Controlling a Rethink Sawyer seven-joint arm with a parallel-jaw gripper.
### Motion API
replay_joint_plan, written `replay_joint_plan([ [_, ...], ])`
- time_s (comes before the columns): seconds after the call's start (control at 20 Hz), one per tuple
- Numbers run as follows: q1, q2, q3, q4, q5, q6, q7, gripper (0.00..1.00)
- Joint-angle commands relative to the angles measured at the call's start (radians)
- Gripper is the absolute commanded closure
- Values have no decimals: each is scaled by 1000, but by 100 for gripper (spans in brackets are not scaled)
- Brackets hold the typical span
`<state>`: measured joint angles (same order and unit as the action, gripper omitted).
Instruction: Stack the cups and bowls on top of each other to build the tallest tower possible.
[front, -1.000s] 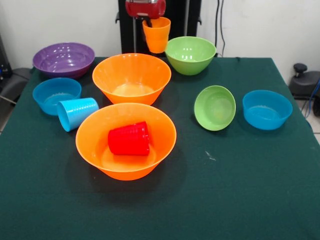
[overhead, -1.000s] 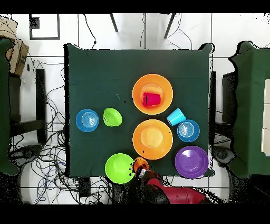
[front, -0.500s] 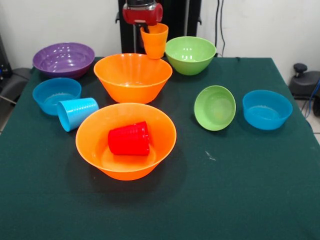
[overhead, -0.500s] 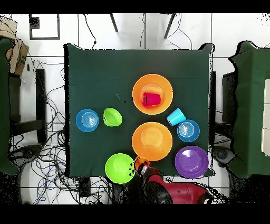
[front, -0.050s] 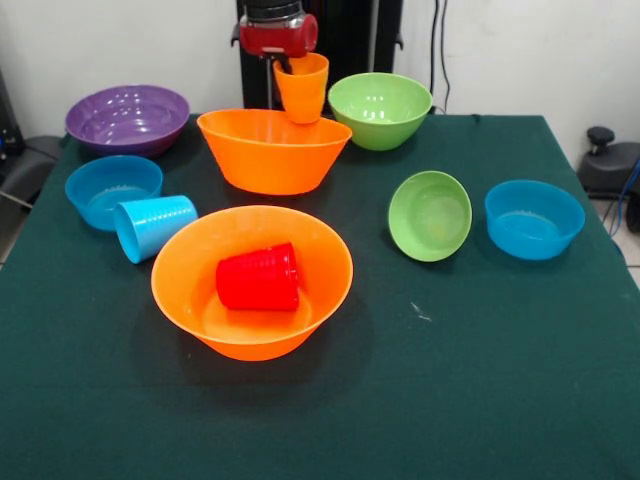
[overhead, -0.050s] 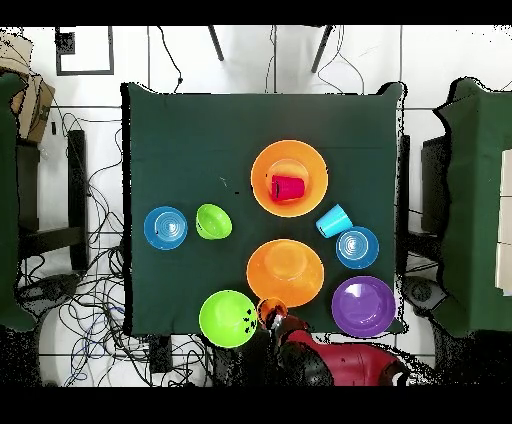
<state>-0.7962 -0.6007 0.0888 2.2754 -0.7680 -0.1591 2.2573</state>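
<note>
My gripper (front, -0.050s: 288, 64) is shut on the rim of the orange cup (front, -0.050s: 302, 90), which hangs upright at the table's far edge, its base on the far rim of a large orange bowl (front, -0.050s: 270, 152). That bowl is tipped, its opening turned away from the camera. In the overhead view the orange cup (overhead, -0.050s: 270, 311) lies between this orange bowl (overhead, -0.050s: 285, 272) and the large green bowl (overhead, -0.050s: 227, 318). A second large orange bowl (front, -0.050s: 250, 285) holds the red cup (front, -0.050s: 258, 277) on its side. The light blue cup (front, -0.050s: 153, 226) lies on its side next to it.
The purple bowl (front, -0.050s: 127, 117) and a small blue bowl (front, -0.050s: 112, 188) stand at the left. The large green bowl (front, -0.050s: 380, 108) is at the back, right of the gripper. A tilted small green bowl (front, -0.050s: 430, 215) and another small blue bowl (front, -0.050s: 534, 218) are at the right.
The gripper has carried the orange cup left and a little lower. The far orange bowl has shifted toward the robot and tipped, so its opening shows less.
</note>
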Motion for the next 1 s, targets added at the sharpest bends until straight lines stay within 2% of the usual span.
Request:
replay_joint_plan([
  [0.05, -52, 22, 157, -165, -60, 182, -93, 100],
  [0.45, -106, -53, 252, -126, -2, 283, -104, 100],
  [0.8, -124, -113, 319, -90, 50, 334, -76, 100],
  [1.0, -120, -172, 353, -70, 89, 385, -74, 100],
])
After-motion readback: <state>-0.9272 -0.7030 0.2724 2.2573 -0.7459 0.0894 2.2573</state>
